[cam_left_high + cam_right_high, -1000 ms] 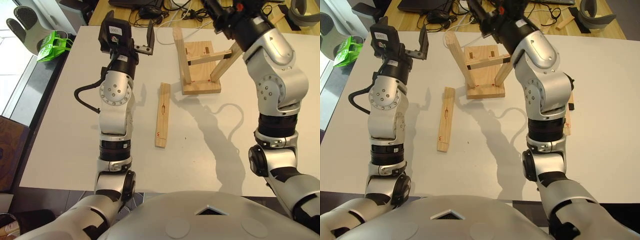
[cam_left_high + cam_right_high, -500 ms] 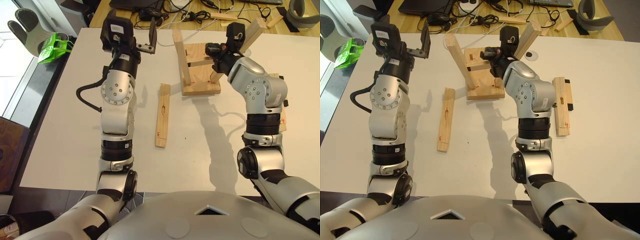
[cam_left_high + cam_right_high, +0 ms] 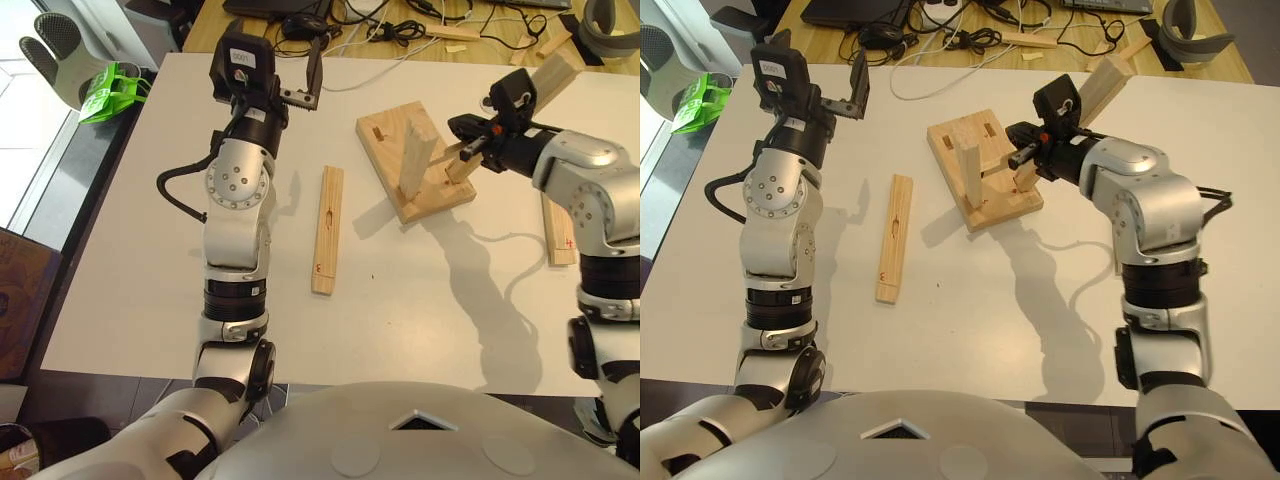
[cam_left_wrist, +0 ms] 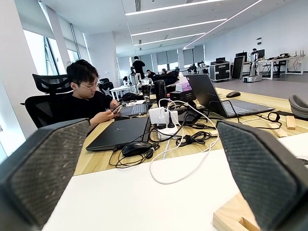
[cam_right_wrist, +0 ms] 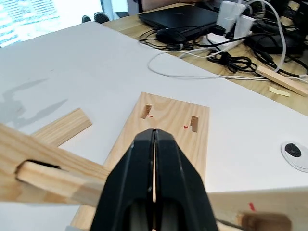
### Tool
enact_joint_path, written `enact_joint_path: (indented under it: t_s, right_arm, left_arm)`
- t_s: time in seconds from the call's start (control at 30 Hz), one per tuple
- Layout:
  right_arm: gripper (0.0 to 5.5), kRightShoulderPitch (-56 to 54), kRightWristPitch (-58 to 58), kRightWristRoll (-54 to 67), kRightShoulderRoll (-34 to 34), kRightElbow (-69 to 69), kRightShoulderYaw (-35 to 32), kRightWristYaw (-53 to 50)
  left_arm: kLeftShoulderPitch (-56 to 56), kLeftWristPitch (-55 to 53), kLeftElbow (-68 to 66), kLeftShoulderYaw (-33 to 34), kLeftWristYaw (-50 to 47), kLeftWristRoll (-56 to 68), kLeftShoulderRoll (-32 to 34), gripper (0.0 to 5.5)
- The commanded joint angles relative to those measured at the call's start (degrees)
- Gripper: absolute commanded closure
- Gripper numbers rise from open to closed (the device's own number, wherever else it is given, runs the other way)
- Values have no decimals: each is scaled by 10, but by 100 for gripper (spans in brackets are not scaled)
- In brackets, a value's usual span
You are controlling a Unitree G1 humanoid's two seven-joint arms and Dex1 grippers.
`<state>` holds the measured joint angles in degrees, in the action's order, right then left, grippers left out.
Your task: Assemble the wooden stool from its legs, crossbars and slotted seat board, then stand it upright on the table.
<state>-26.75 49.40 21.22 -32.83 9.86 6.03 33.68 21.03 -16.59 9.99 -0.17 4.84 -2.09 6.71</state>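
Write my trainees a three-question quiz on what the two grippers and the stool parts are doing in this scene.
1. True or false: the left gripper is shut on a leg.
2. The right gripper is shut on: A) the crossbar B) the seat board C) nothing.
3. Fill in: the loose leg nearest the left gripper lies flat to the robot's ____ of the seat board.
Key: 1 false, it is open and empty; 2 C; 3 left.

The seat board (image 3: 383, 141) and loose leg (image 3: 325, 230) are pale bare wood, matt, grain showing. The table (image 3: 130, 260) is smooth white. My left gripper (image 4: 154, 185) has black, finely textured pads (image 4: 45, 166).
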Motion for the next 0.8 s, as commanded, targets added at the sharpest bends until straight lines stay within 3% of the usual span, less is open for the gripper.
enact_joint_path:
  t_s: [0.03,0.17,0.33,0.53,0.67,0.8]
  right_arm:
    - [546,76,-92,-21,-55,9,32,89]
    - [546,114,-182,-19,-42,16,10,108]
    - [546,104,-261,-31,14,-7,-51,27]
    - [440,80,-272,-15,43,9,-98,-16]
    - [381,91,-144,132,50,72,-177,-23]
    - [308,130,47,425,-3,111,-312,-27]
  left_arm:
    - [-1,-6,0,-3,1,1,0,65]
    - [-5,-7,5,-4,0,1,-2,65]
    - [-3,-8,9,-7,-2,0,-4,65]
    - [-13,-8,17,-14,-12,-4,-14,65]
    - [-16,-6,19,-15,-17,-5,-17,65]
    - [-25,-4,23,-15,-24,-6,-23,65]
